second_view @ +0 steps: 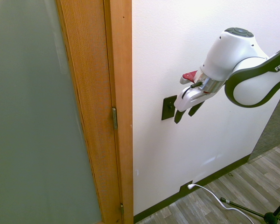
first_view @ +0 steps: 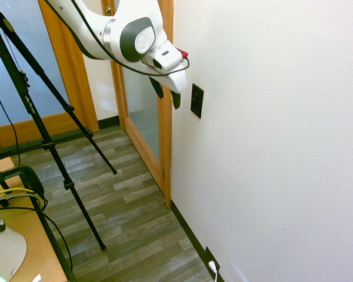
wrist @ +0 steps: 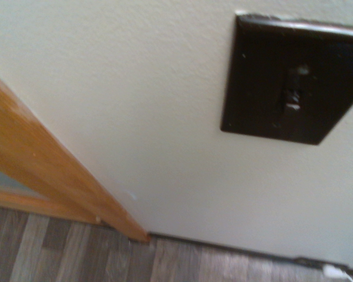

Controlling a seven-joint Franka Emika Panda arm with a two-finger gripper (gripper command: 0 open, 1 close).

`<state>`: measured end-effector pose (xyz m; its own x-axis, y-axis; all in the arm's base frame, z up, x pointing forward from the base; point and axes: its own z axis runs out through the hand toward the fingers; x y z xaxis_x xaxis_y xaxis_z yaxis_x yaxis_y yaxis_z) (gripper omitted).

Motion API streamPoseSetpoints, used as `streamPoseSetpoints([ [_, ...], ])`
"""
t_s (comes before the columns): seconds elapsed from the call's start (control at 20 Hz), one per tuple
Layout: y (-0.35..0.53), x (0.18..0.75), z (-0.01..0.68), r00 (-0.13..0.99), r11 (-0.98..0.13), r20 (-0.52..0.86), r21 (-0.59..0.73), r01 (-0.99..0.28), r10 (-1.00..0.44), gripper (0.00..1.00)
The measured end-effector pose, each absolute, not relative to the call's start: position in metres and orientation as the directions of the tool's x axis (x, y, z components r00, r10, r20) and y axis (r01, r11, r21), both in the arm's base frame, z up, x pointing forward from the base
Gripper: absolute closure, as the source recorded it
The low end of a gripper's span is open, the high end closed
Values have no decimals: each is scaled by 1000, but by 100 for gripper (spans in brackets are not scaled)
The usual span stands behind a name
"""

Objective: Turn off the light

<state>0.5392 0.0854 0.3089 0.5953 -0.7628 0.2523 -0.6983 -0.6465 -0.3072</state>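
Switch [wrist: 292,80] toggle visible only close-up

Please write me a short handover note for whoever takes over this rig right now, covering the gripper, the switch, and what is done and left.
Gripper: fingers slightly apart, holding nothing, angled toward the wall beside the switch plate; contact cannot be confirmed from either exterior view.
Switch: small black upright plate on the white wall, just past the wooden door frame. In the wrist view its toggle shows at the plate's middle; which way it is set cannot be told.
Do not confuse it with the black outlet plate at the baseboard, with a white plug in it.
Done: arm is at the switch.
Left: press the toggle, then back away.
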Motion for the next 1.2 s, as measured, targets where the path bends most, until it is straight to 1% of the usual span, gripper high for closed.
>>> streamPoseSetpoints([
  [0.2,68,547,313,523,-609,311,-394,-688,-793,0],
  [0.25,66,547,315,513,-605,321,-399,-689,-796,100],
  [0.5,75,562,318,500,-596,326,-414,-688,-803,100],
  [0.85,67,589,298,467,-572,331,-428,-700,-820,100],
  [1.2,73,591,298,448,-557,332,-439,-705,-830,100],
])
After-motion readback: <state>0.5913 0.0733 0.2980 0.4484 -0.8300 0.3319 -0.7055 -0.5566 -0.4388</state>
